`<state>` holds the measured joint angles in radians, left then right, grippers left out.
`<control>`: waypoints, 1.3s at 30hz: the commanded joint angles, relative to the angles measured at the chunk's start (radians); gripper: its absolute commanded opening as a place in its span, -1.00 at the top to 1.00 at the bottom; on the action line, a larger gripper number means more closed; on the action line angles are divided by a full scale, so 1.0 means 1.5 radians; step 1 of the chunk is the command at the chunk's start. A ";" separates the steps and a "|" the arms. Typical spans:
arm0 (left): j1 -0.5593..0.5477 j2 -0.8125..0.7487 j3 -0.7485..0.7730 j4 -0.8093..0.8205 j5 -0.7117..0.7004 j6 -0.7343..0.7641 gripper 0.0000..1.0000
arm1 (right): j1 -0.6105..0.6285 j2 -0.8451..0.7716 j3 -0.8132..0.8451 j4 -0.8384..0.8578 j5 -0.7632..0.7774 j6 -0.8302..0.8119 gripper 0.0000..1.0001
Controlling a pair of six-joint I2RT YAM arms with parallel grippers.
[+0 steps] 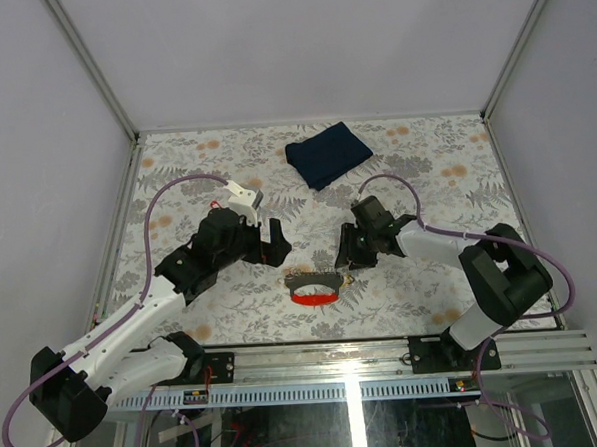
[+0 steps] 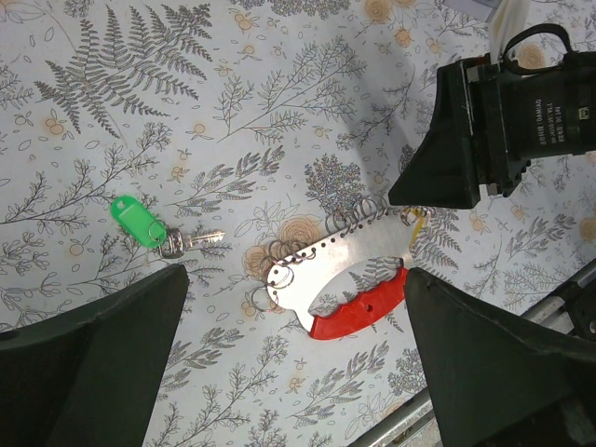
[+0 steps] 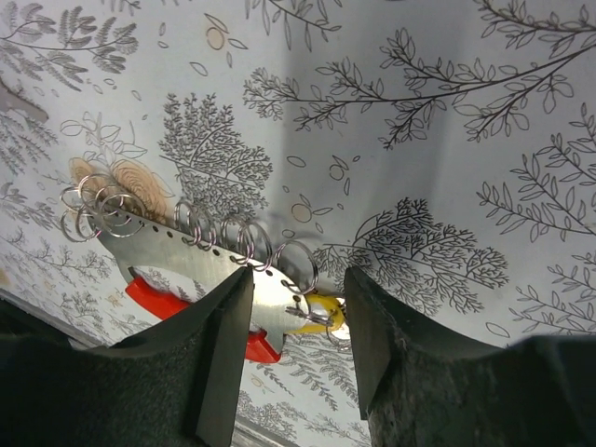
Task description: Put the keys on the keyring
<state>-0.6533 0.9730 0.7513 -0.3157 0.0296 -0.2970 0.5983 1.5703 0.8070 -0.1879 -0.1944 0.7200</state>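
Seen from above, two robot arms are bolted at the near edge of a table (image 1: 446, 176) covered in a pale fern and flower print. Just beyond their bases, near the middle of the table, lies the keyring (image 1: 315, 283), a flat silvery strip with a row of small holes carrying several wire rings and a curved bright red tag along its near side. The right gripper (image 1: 347, 253) hangs low over the strip's right end. Its black jaws stand about half apart, one on each side of the yellow-headed key (image 3: 323, 315), which lies at that end of the strip among the last rings. Whether a pad touches the key, or whether the key is already threaded on a ring, cannot be told. The left gripper (image 1: 277, 241) hovers just left of the keyring with its jaws spread fully wide, holding nothing. The green-headed key (image 2: 140, 222) lies flat on the table to one side of the strip, apart from it and untouched. Farther back, near the far edge, lies a folded dark blue cloth (image 1: 327, 154). The step in hand appears to be picking up the yellow key. The next move likely calls for pinching its small head squarely without snagging the neighbouring rings.
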 commanded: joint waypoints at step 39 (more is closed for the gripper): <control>0.004 -0.033 -0.005 0.009 0.005 0.011 -1.00 | -0.017 -0.041 -0.046 0.188 -0.171 -0.111 1.00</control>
<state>-0.6533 0.9646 0.7509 -0.3305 0.0410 -0.2920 0.5789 1.6085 0.7380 0.0105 -0.3630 0.6823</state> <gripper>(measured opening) 0.997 0.011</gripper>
